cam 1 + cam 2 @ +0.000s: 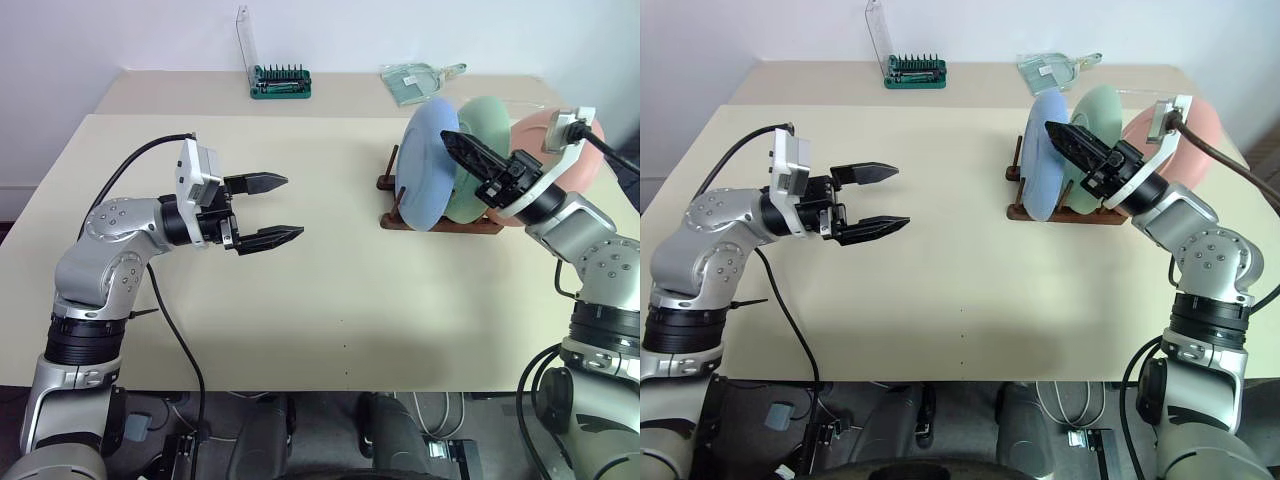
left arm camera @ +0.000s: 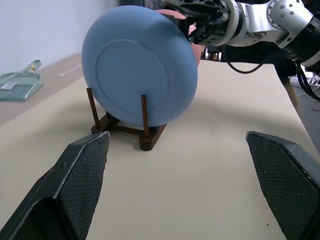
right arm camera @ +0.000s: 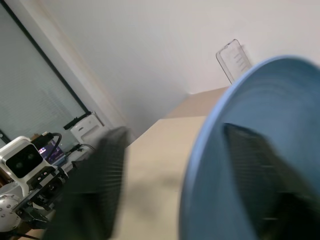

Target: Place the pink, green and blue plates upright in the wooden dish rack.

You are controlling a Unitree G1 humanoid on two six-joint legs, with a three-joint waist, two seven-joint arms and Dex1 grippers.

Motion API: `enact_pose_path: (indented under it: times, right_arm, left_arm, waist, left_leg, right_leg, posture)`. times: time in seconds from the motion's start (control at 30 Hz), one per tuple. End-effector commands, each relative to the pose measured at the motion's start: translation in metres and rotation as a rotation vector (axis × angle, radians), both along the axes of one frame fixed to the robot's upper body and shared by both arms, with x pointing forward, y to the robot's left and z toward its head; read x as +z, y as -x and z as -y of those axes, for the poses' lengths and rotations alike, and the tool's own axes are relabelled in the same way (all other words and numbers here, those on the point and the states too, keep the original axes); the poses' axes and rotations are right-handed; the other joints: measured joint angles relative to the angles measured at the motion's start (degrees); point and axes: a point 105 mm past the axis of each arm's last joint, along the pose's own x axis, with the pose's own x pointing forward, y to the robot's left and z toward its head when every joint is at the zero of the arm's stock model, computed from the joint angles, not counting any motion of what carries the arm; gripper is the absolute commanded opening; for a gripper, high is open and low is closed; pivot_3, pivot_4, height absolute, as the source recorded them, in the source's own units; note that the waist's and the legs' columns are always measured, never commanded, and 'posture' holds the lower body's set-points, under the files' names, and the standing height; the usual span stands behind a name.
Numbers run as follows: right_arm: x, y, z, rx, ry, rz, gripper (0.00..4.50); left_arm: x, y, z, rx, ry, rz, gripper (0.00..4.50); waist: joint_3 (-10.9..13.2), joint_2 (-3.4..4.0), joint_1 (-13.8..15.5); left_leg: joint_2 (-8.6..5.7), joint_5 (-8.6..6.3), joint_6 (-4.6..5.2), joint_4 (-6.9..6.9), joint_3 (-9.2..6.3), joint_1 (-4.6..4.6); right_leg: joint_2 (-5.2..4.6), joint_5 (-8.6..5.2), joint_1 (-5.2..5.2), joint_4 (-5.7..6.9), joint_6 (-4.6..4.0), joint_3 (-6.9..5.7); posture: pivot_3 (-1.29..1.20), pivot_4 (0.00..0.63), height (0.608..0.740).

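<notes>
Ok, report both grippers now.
Left gripper: open, holding nothing.
Right gripper: open, fingers straddling the blue plate's rim.

The blue plate (image 2: pixel 140 65) looks smooth with a soft, matt sheen, as do the green plate (image 1: pixel 487 125) and pink plate (image 1: pixel 590 165). The wooden dish rack (image 2: pixel 145 131) is dark, stained wood. The table (image 1: pixel 330 300) is a matt cream surface. The left gripper (image 1: pixel 268 210) has black fingers (image 2: pixel 82 172) with a finely textured, rough face.
</notes>
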Motion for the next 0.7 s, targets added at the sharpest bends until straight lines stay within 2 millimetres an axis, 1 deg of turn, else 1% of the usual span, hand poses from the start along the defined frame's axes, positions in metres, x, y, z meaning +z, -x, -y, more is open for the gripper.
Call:
enact_pose_path:
  times: [0.03,0.23,0.37,0.53,0.63,0.67,0.7]
  right_arm:
    - [0.014,0.004,0.0,-0.013,0.013,0.077,4.47]
    - [0.022,0.005,0.0,-0.04,0.043,0.137,4.47]
    - [0.029,0.01,-0.001,-0.029,0.054,0.181,4.47]
    - [0.052,0.022,0.007,-0.027,0.029,0.282,4.47]
    - [0.066,0.025,0.017,-0.049,-0.017,0.31,4.47]
    - [0.072,0.026,0.024,-0.07,-0.038,0.32,4.24]
    - [0.079,0.025,0.034,-0.114,-0.059,0.33,3.93]
  left_arm:
    - [0.01,0.005,0.001,-0.008,-0.005,0.051,4.5]
    - [0.01,0.005,0.002,-0.015,0.0,0.044,4.5]
    - [0.01,0.004,0.002,-0.018,0.002,0.044,4.5]
    - [0.009,0.004,0.003,-0.021,0.004,0.043,4.5]
    - [0.009,0.003,0.004,-0.023,0.004,0.045,4.5]
    - [0.009,0.004,0.004,-0.026,0.005,0.046,4.5]
    - [0.01,0.004,0.006,-0.031,0.008,0.047,4.5]
  waist:
    - [0.0,0.0,0.0]
    - [0.0,0.0,0.0]
    - [0.0,0.0,0.0]
    - [0.0,0.0,0.0]
    - [0.0,0.0,0.0]
    - [0.0,0.0,0.0]
    - [0.0,0.0,0.1]
  left_leg:
    - [0.0,0.0,0.0,0.0,0.0,0.0]
    - [0.0,0.0,0.0,0.0,0.0,0.0]
    - [0.0,0.0,0.0,0.0,0.0,0.0]
    - [0.0,0.0,0.0,0.0,0.0,0.0]
    - [0.0,0.0,0.0,0.0,0.0,0.0]
    - [0.0,0.0,0.0,0.0,0.0,0.0]
    - [0.0,0.0,0.0,0.0,0.0,0.0]
  right_leg:
    - [0.0,0.0,0.0,0.0,0.0,0.0]
    - [0.0,0.0,0.0,0.0,0.0,0.0]
    - [0.0,0.0,0.0,0.0,0.0,0.0]
    - [0.0,0.0,0.0,0.0,0.0,0.0]
    - [0.0,0.0,0.0,0.0,0.0,0.0]
    - [0.0,0.0,0.0,0.0,0.0,0.0]
    - [0.0,0.0,0.0,0.0,0.0,0.0]
  posture:
    - [0.0,0.15,0.724]
    - [0.0,0.15,0.724]
    - [0.0,0.15,0.724]
    - [0.0,0.15,0.724]
    - [0.0,0.15,0.724]
    - [0.0,0.15,0.724]
    - [0.0,0.15,0.724]
